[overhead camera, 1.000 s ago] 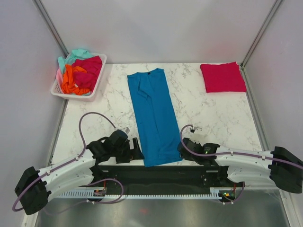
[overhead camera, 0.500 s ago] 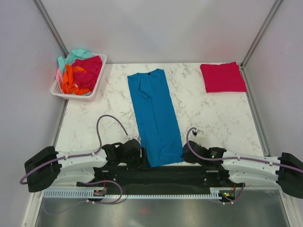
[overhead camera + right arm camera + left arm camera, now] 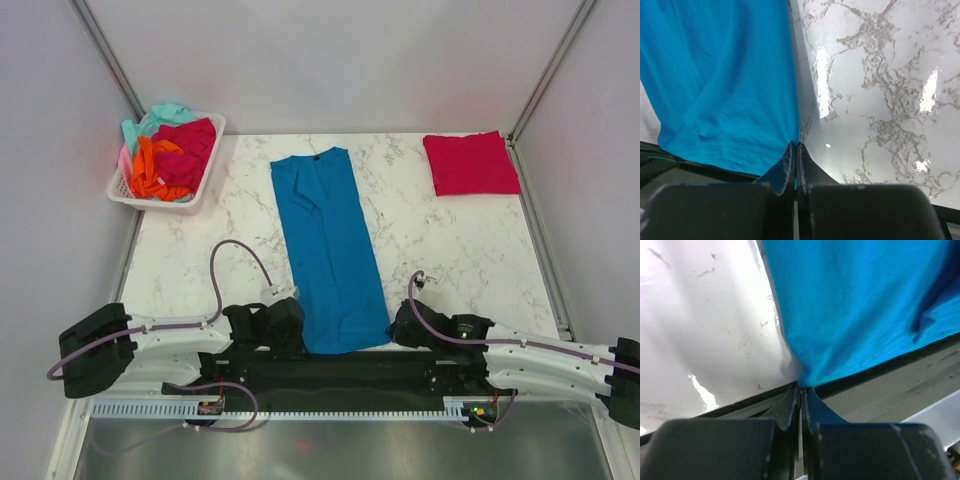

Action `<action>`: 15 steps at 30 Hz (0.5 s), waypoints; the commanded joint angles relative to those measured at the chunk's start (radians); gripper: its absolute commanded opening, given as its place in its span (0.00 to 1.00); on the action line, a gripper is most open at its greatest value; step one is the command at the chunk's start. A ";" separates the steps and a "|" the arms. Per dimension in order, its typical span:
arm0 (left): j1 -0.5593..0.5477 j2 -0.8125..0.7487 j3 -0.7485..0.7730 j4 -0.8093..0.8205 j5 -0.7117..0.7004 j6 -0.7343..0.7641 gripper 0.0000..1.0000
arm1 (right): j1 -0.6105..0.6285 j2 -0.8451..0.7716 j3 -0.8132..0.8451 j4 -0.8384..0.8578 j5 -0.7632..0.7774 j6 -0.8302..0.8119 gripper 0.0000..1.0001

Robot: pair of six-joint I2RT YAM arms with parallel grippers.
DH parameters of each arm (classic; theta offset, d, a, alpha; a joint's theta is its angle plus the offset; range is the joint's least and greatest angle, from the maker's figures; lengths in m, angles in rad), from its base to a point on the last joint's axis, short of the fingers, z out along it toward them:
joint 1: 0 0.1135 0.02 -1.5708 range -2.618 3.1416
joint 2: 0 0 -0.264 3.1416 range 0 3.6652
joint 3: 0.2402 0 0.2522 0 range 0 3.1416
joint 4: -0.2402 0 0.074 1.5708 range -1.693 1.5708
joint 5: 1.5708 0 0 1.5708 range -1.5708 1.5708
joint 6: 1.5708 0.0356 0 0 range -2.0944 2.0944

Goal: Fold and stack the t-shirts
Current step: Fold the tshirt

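Teal-blue t-shirt and crimson t-shirt on white, grey-veined table

Bright, even light; glare patches streak the glossy grey-veined white marble tabletop right of the right claw, itself blurred.

A long shirt runs near-to-far down the mid bench, left pincer and right pincer at its near corners. Basket of heaped shirts far left, folded shirt far right.
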 commanded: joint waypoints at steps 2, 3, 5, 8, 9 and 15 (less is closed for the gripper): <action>-0.007 -0.159 0.010 -0.104 -0.098 0.001 0.02 | 0.004 -0.074 0.000 -0.103 -0.014 0.022 0.00; -0.007 -0.185 0.007 -0.116 -0.098 -0.004 0.02 | 0.006 -0.095 -0.006 -0.112 -0.023 0.027 0.00; -0.009 -0.248 0.004 -0.142 -0.094 -0.010 0.02 | 0.007 -0.111 -0.017 -0.111 -0.029 0.030 0.00; -0.007 -0.265 0.011 -0.147 -0.068 -0.010 0.02 | 0.010 -0.113 -0.018 -0.094 -0.043 0.034 0.00; -0.009 -0.259 0.024 -0.147 -0.056 -0.012 0.02 | 0.012 -0.097 -0.003 -0.091 -0.043 0.033 0.00; -0.006 -0.262 0.137 -0.229 -0.089 0.002 0.02 | 0.020 -0.048 0.199 -0.251 0.104 0.036 0.00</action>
